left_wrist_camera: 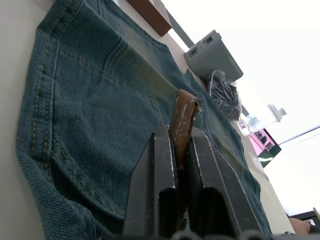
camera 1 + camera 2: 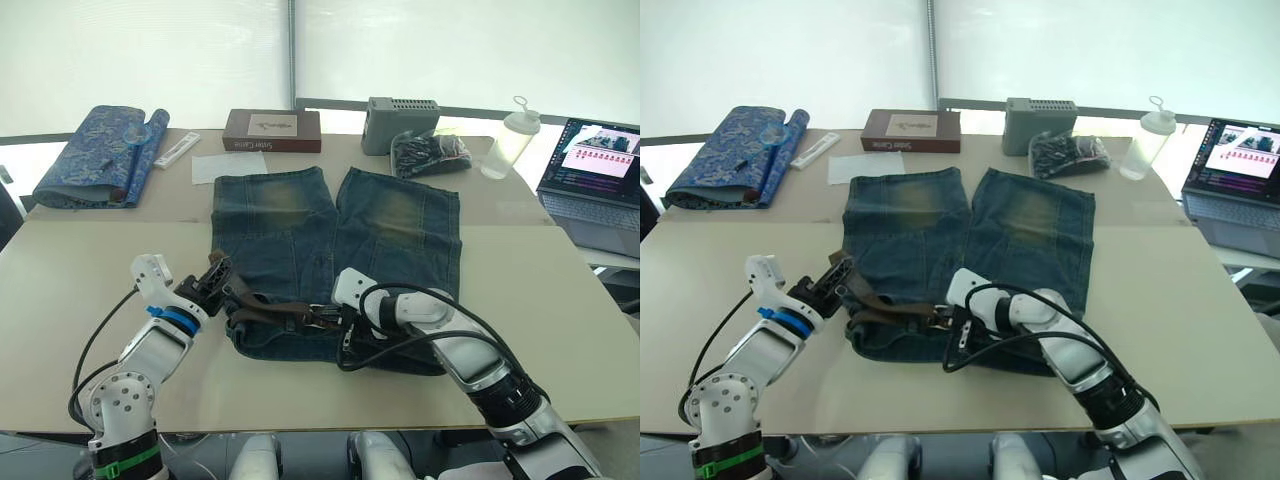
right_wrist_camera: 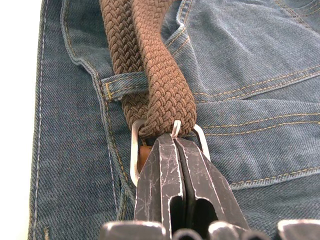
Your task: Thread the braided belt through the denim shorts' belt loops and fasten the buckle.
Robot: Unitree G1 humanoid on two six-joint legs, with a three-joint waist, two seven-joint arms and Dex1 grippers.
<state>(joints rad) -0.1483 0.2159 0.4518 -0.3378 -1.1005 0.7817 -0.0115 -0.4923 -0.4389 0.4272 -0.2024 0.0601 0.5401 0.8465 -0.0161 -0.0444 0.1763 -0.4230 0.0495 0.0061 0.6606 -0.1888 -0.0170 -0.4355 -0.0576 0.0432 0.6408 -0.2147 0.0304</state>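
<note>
The denim shorts (image 2: 290, 230) lie flat on the table, waistband towards me and legs pointing away. The braided belt (image 2: 275, 312) runs along the waistband and passes under a belt loop (image 3: 122, 85), doubled back on itself at the buckle. My left gripper (image 2: 213, 275) is at the waistband's left end, shut on the belt's brown leather tip (image 1: 182, 125), which stands up between the fingers. My right gripper (image 2: 335, 320) is over the middle of the waistband, shut on the silver buckle (image 3: 134, 150), with the braided strap looping through its frame.
Along the far edge of the table are a blue patterned fabric roll (image 2: 95, 150), a white sheet (image 2: 228, 165), a brown book (image 2: 272, 130), a grey box (image 2: 400, 122), a dark bag (image 2: 430, 152) and a clear bottle (image 2: 510, 140). An open laptop (image 2: 595, 175) sits at the far right.
</note>
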